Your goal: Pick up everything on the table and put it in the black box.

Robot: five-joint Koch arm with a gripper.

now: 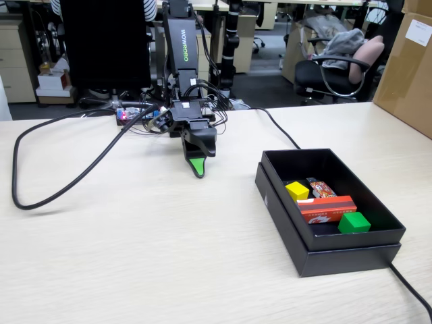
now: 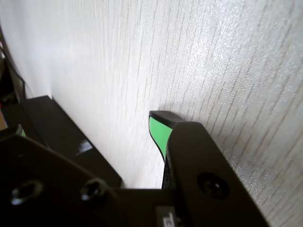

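The hand (image 1: 197, 169), black with a green-padded tip, points down at the pale wood-grain tabletop (image 1: 135, 250), jaws wide open and empty.

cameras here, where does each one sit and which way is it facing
Fixed view: across the table, facing the arm, its gripper down, and the black box to the right.
Wrist view: on the gripper, looking down along its green-tipped fingers at bare tabletop.
Shared: gripper, table, black box.
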